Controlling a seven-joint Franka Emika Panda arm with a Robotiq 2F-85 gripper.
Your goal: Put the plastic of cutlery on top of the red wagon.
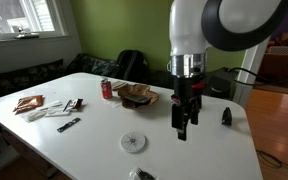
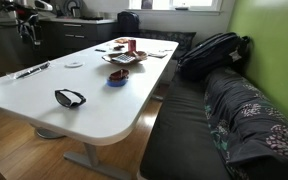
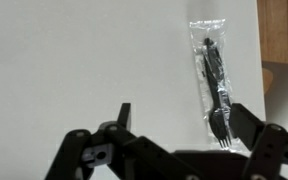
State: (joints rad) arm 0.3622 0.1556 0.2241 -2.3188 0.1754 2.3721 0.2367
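Fingers (image 3: 125, 115) spread wide, empty; cutlery pkt (image 3: 212, 85) flat on white table (image 3: 74, 60).

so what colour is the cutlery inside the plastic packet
The cutlery is black, its wrapper clear; the wrist view shows it best.

Daylight from blown-out window (image 1: 19, 15), soft glare on white table (image 3: 84, 50), low-detail frames, dim corners

The plastic of cutlery (image 3: 214, 88) is a clear, glossy film wrapper; the table (image 3: 84, 60) beneath looks smooth, white and matt.
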